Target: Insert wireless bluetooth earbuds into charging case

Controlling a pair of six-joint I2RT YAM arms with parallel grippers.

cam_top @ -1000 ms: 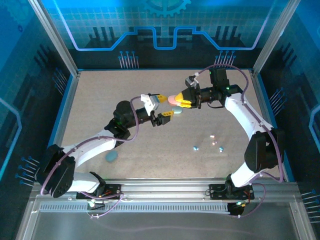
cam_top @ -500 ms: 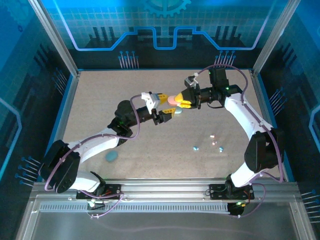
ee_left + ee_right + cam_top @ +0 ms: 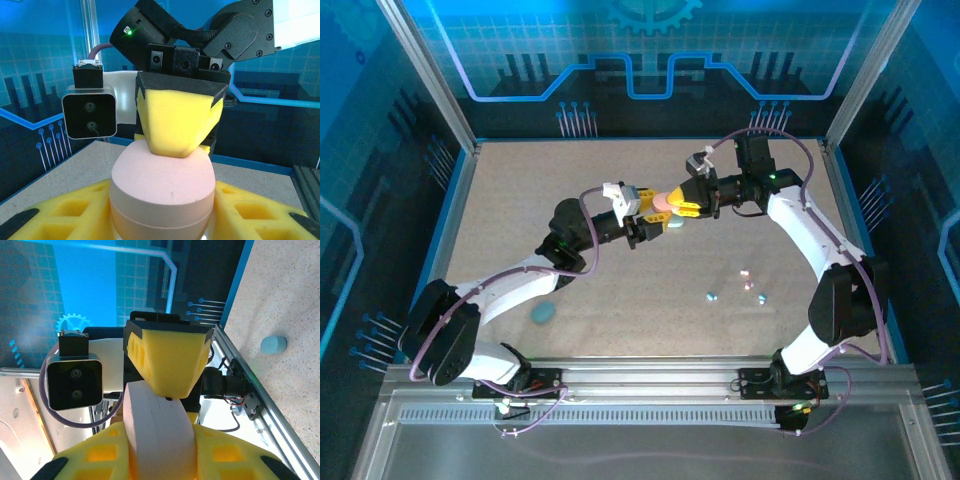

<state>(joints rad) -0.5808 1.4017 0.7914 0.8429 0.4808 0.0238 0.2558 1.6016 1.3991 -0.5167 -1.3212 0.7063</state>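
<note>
Left pincer: your left gripper [image 3: 653, 208] has its yellow fingers closed on both sides of the pink case [image 3: 160, 190], held in the air above the far middle of the table [image 3: 520, 200].
Right pincer: your right gripper [image 3: 676, 203] meets it nose to nose and is clamped on the same case from the other direction. One pad presses on the top of the case in the left wrist view.
Earbuds: the earbuds [image 3: 711, 296] are tiny pieces lying right of centre on the near side, well apart from the case. None is in it.
Lid: a seam runs round the case and it looks closed.
Risk, drop: if one arm lets go before the other has a firm hold, the smooth rounded case could squirt out and fall.
Risk, strain: with both arms locked on one case, any mismatch in their motion could twist it or knock the fingers together.
Risk, scatter: a falling case could knock the earbuds away.
Room: there is open table on the far left and below the grippers. The blue case [image 3: 542, 312] lies near left, beside the left arm.
Edges: the frame post [image 3: 430, 80] and the walls are well apart from both grippers.
</note>
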